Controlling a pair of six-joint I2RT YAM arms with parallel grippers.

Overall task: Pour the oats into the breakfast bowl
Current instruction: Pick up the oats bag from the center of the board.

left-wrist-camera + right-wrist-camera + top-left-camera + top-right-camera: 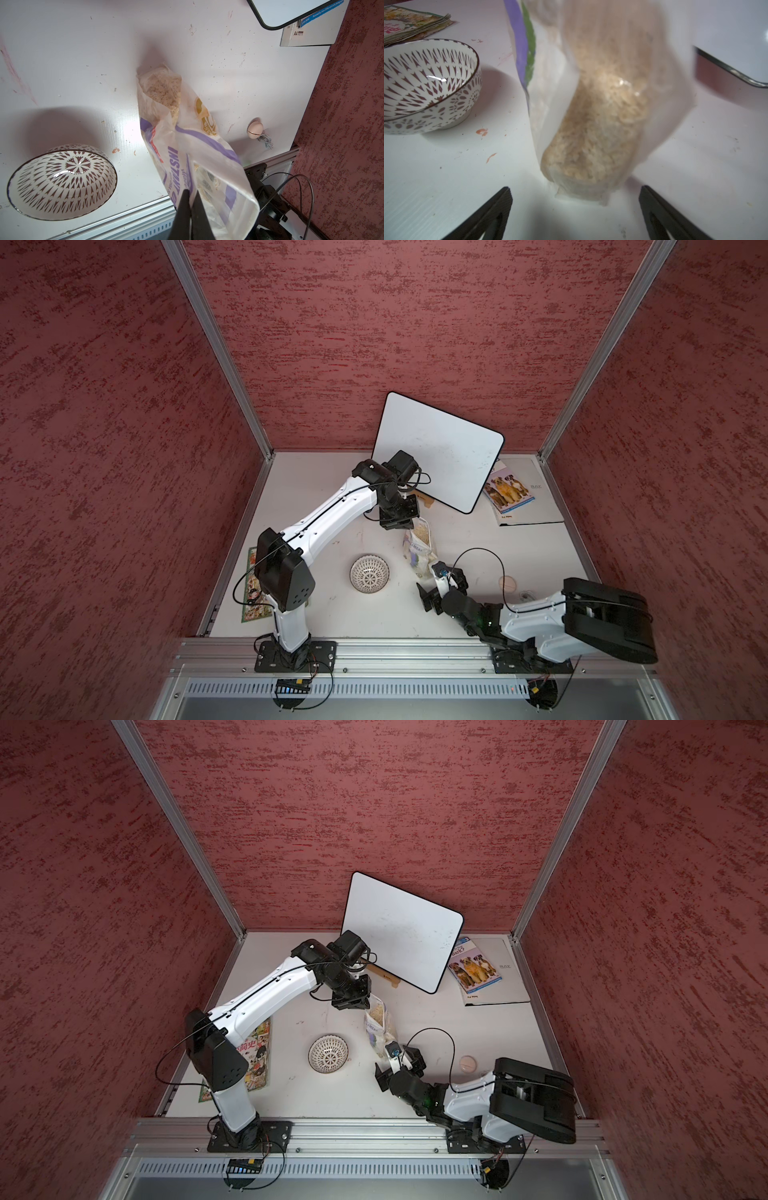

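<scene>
Crinkly clear oats pouch (187,145) clamped in the left end effector (191,195); right end effector (575,188) gapes empty at its base. Glossy latticed bowl (446,110) near it; scuffed white tabletop (446,187), rough red walls (415,323).

Bowl (62,180) white, dark radial lattice; pouch (187,145) clear, purple stripes; oats (591,135) beige.

Red bumpy walls (395,323) are standing around a white table (374,622). Shiny metal bars (218,349) are running up the corners. A white board (436,452) is leaning at the back.
</scene>
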